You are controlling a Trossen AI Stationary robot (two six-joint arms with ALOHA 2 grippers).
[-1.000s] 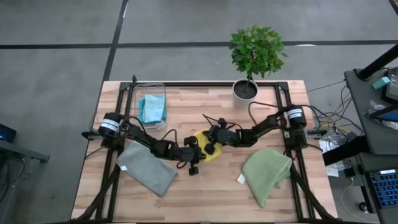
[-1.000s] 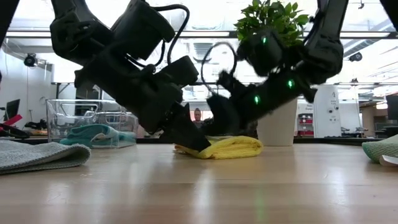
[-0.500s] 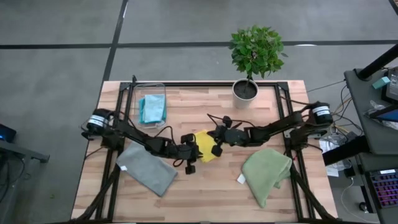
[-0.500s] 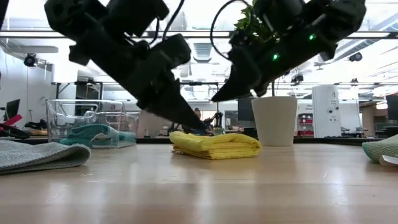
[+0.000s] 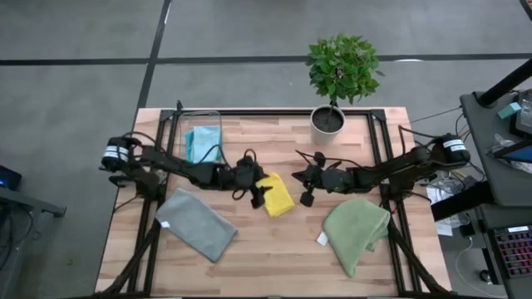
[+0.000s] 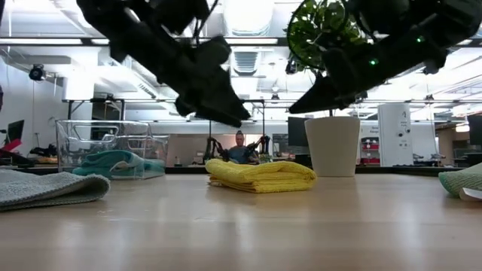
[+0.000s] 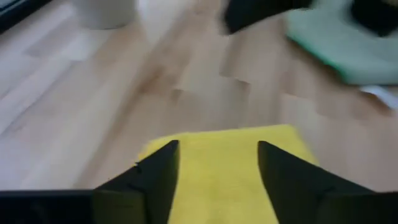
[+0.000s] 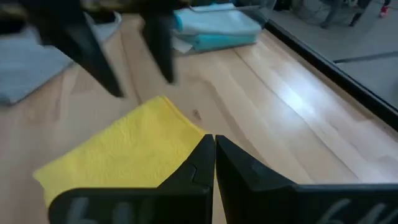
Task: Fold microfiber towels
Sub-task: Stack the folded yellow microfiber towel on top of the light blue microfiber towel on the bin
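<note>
A yellow microfiber towel (image 5: pixel 277 196) lies folded in layers on the table's middle (image 6: pixel 261 175). My left gripper (image 5: pixel 258 190) hangs open just left of it and above it, its two fingers standing apart over the towel's near edge (image 7: pixel 217 186). My right gripper (image 5: pixel 303 182) is shut and floats to the towel's right, also raised (image 6: pixel 301 105). A grey towel (image 5: pixel 197 224) lies flat at the front left. An olive green towel (image 5: pixel 356 232) with a white tag lies at the front right.
A clear plastic bin (image 5: pixel 204 139) at the back left holds teal and light blue towels. A potted plant (image 5: pixel 329 119) stands at the back middle. Black frame rails run along the table's left, right and far edges. In the low view a person sits in the room far behind the table.
Both grippers have risen off the yellow towel and drawn apart, the left toward the table's far edge, the right toward its right edge. The left gripper has opened and let go. The towel has stayed folded where it was.
</note>
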